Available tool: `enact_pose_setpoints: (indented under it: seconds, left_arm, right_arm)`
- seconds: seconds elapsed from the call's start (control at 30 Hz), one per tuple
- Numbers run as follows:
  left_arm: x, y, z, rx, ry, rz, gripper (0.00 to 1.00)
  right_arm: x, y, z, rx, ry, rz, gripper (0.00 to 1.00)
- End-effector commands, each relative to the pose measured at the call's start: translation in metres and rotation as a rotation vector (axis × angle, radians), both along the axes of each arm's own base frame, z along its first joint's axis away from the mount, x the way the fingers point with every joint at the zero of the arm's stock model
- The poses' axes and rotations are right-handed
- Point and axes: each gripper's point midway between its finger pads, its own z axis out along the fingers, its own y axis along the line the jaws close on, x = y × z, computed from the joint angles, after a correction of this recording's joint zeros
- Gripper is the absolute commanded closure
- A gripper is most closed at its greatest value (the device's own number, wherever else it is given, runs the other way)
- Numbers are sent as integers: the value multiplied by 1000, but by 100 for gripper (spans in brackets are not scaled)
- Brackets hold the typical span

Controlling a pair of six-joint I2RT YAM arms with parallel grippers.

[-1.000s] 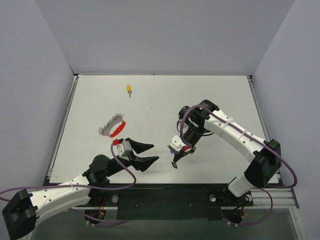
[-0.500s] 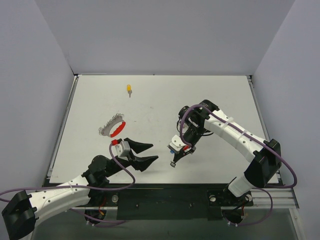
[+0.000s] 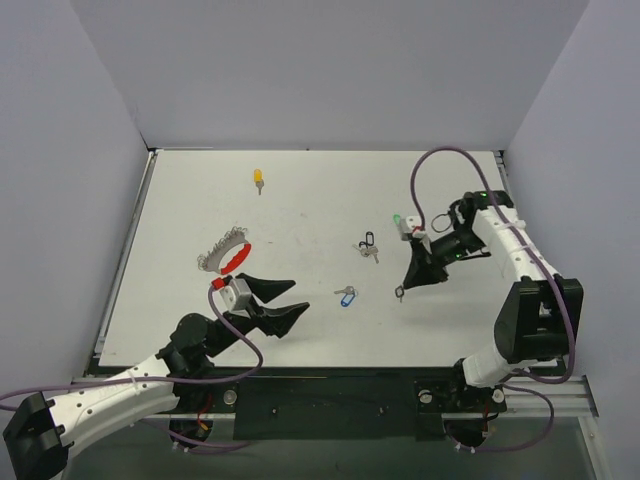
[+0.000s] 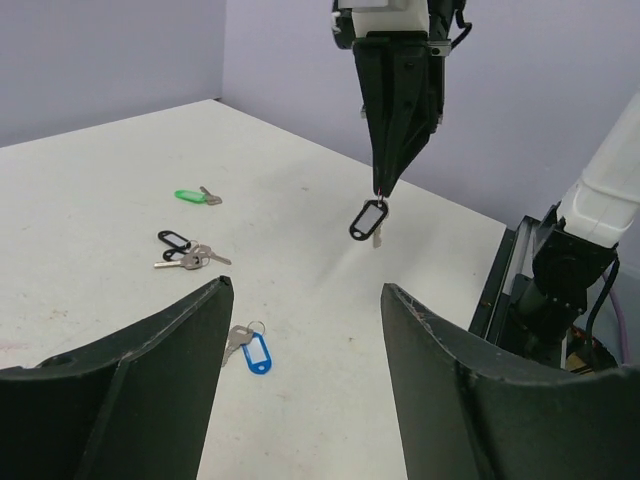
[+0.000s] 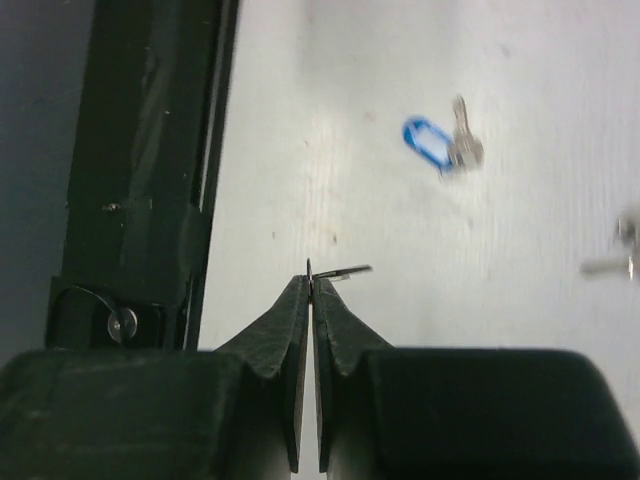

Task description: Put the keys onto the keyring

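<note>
White desk [image 3: 300, 205], matt, boxed in by lilac walls [image 3: 330, 70]. One keyring [image 3: 226, 256] lies on its left side, red arc showing. Yellow key [image 3: 258, 179] sits far back; green key [image 4: 188, 196], two black keys [image 3: 367, 244] and blue key [image 3: 346, 296] lie mid-desk. A third black key [image 4: 367, 219] dangles from my right tool [image 3: 404, 287], which is pinched tight on its ring. That makes six in all. My left tool [image 3: 285, 300] gapes wide and empty near the keyring.
</note>
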Motion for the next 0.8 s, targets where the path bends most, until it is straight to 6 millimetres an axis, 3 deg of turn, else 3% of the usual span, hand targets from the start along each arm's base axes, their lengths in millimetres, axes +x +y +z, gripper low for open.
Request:
enact_pose_setpoints:
  seconds: [0.0,0.2,0.27,0.33,0.5,0.6,0.77]
  left_arm:
    - [8,4,7,-3,-11,44,29]
    - [9,3,10,-4,-15,47,29]
    - [9,3,11,-6,-15,46,29]
    - [9,2,12,-7,-14,45,29]
    - [8,4,15,-21,-17,43,29]
    - [6,5,15,-30,-16,41,29]
    - [3,9,17,-49,-14,36,29]
  right_arm:
    - [-36,-63,10,-105,372,-341,100]
    - [-11,-140,-37,-311,396,-835,100]
    - [6,-164,-55,-406,316,-977,100]
    - [6,-175,-68,-473,329,-1073,100]
    - [16,-190,-85,-593,361,-1157,100]
    - [31,-192,-99,-669,314,-1168,100]
    - [54,-180,-111,-753,299,-1149,100]
